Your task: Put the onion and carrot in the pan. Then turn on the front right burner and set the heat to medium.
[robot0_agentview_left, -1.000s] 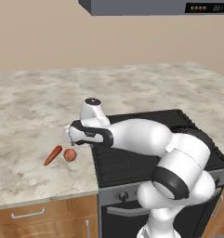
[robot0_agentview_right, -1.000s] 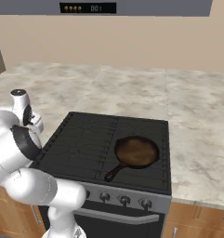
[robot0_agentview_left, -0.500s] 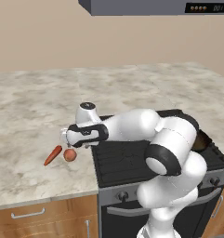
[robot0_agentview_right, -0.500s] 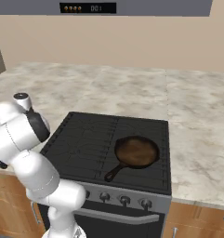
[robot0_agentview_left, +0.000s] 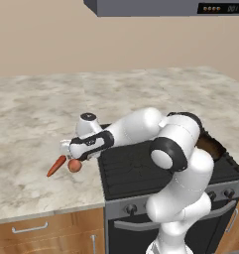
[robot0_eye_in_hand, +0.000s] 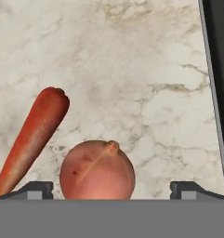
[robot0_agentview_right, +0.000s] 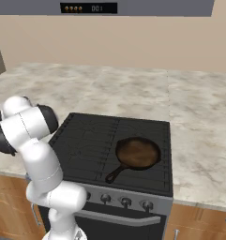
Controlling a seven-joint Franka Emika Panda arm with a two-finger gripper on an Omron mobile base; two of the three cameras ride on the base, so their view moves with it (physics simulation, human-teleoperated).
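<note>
Lowered since the earlier frames: the arm has folded down and leftward over the counter's edge, bringing the gripper (robot0_agentview_left: 71, 155) just above the onion.

Item 1, gripper: jaws spread wide and empty; in the hand view the two dark fingertips (robot0_eye_in_hand: 36, 189) stand well apart, one on each side of the onion, neither touching it.

Item 2, onion (robot0_eye_in_hand: 97, 170): round, pale pinkish-orange, resting on the marble countertop (robot0_eye_in_hand: 132, 69) (stem nub facing the camera). In the left base view it lies directly beneath the hand, just left of the cooktop's edge.

Item 3, carrot (robot0_eye_in_hand: 32, 137): orange-red, tapered, lying on the counter just beside the onion, on the side away from the stove; whether the two touch cannot be told. Seen also at (robot0_agentview_left: 56, 165).

Item 4, pan (robot0_agentview_right: 138, 153): dark skillet, reddish-brown inside, empty, sitting on the front right burner (robot0_agentview_right: 154, 180) with its black handle pointing toward the front left.

Item 5, cooktop (robot0_agentview_right: 91, 140): black ridged grates; row of knobs (robot0_agentview_right: 126, 202) along the front panel.
</note>
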